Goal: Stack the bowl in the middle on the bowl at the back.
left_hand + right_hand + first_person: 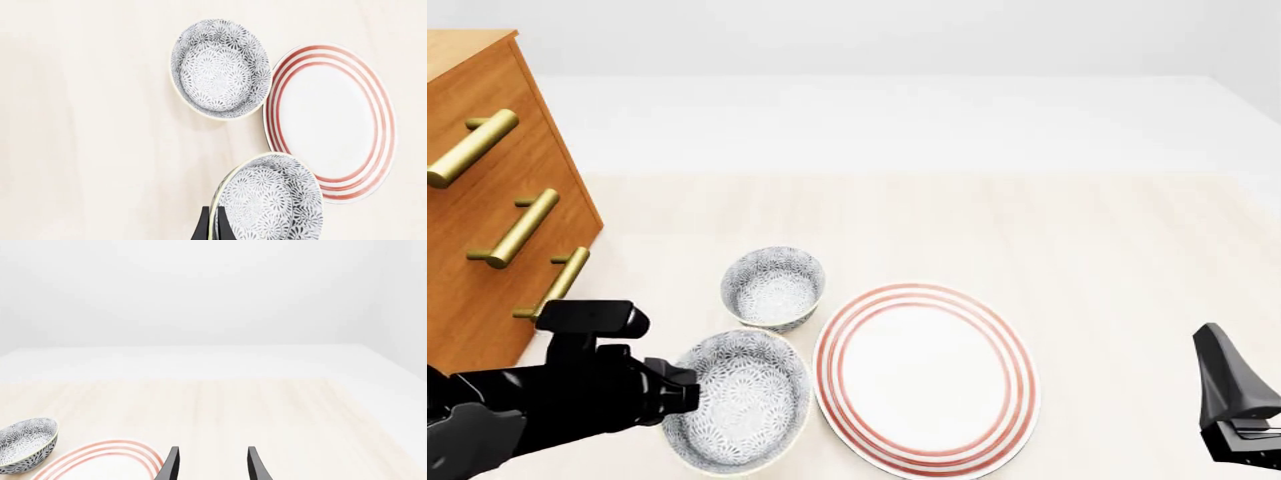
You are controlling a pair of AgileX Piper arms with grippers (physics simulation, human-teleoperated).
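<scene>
the left hand (683, 388) pinches the near rim of the bowl in the middle (737, 400), fingers (202, 226) pressed on either side of it, beside the red-ringed plate (925, 377). the bowl at the back (774, 288) sits on the desk (1094, 260) just behind. the right hand (210, 465) hangs spread, holding nothing.

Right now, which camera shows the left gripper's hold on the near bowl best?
The left wrist view: the left gripper has its fingers closed on the rim of the bowl in the middle. In the front view the arm hides that contact. The right wrist view shows neither.
</scene>
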